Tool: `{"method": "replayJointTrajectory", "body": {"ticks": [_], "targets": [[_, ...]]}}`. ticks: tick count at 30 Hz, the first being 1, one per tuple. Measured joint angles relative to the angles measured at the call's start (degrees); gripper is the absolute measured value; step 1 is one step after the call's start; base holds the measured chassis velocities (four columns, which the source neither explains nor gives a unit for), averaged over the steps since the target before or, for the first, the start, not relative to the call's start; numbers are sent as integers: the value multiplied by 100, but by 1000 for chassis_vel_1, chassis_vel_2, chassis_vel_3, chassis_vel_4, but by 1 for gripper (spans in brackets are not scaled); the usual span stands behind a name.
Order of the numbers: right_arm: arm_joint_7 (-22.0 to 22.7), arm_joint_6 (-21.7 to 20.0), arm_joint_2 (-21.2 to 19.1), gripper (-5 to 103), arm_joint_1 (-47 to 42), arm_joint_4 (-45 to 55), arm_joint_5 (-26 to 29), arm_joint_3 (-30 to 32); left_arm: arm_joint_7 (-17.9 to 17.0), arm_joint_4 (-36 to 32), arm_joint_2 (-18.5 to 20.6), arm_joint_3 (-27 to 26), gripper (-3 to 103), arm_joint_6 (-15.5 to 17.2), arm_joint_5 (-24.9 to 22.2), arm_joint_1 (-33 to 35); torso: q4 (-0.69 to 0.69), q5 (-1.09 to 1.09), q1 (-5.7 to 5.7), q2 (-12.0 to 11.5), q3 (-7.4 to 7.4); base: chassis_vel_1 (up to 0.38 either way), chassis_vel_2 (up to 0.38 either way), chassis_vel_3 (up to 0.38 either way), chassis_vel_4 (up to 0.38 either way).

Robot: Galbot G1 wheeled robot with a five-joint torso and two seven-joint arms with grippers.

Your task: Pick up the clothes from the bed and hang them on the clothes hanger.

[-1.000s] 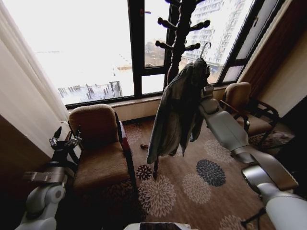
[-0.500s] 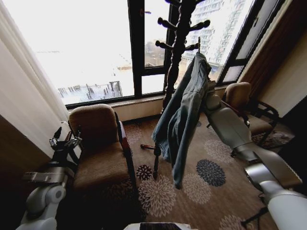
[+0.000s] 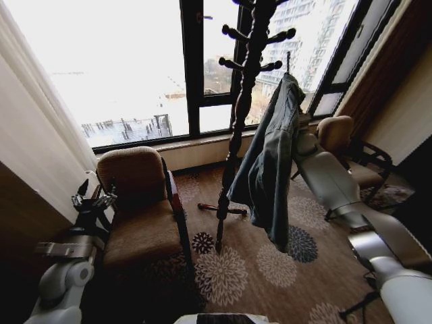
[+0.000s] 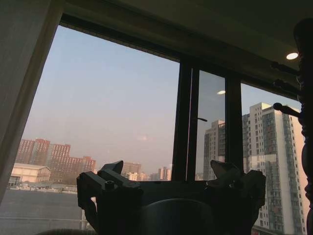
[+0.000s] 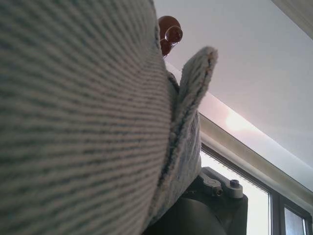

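Right gripper (image 3: 297, 135) is reaching up behind the jacket (image 3: 270, 172), so from the head camera I cannot tell whether it is clenched. I'm seeing the jacket hanging on its hanger, hook (image 3: 288, 62) poking above the collar, just beside the coat stand (image 3: 239, 108). Left gripper (image 3: 91, 199) is sitting low beside the armchair (image 3: 138, 209).

On the left wrist camera, I'm seeing its fingers (image 4: 111, 172) spread wide.

On the right wrist camera, denim (image 5: 83, 107) is pressing close against the lens.
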Motion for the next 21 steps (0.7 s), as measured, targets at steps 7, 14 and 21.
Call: {"method": "replayJointTrajectory", "body": {"ticks": [7,14,21], "targets": [[-45,13,85,16,9,-112,-2,-28,8,20,-4,6,100,-4,2,-14,0,-1,0,0,0,0,0,0,0],[-59,49,248,16,22,-279,-120,-58,34,84,-1,-22,100,-27,0,-13,0,0,0,0,0,0,0,0,0],[-64,65,291,16,85,-374,-164,-83,45,130,-1,-21,100,-36,-1,-30,0,-1,0,0,0,0,0,0,0]]}}
